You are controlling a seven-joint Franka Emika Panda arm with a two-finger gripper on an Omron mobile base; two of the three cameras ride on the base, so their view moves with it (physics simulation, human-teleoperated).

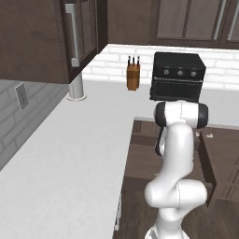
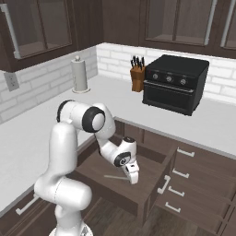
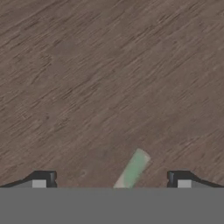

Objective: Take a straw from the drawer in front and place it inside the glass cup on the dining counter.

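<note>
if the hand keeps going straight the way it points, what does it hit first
Probably the straw, lying between the open fingers of the hand, then the wooden floor of the drawer right beneath it; depth is uncertain.

The drawer stands pulled out below the worktop, and the straw lies flat on its floor toward the 9 o'clock side. The gripper hangs inside the drawer just at the straw's 3 o'clock end. In the hand view the straw lies between the fingertips, pointing toward 1 o'clock. On the worktop the oven sits at 12 o'clock from the drawer, the knife block beside it at its 9 o'clock, the paper towel roll farther toward 9 o'clock. More drawers lie at 3 o'clock.
</note>
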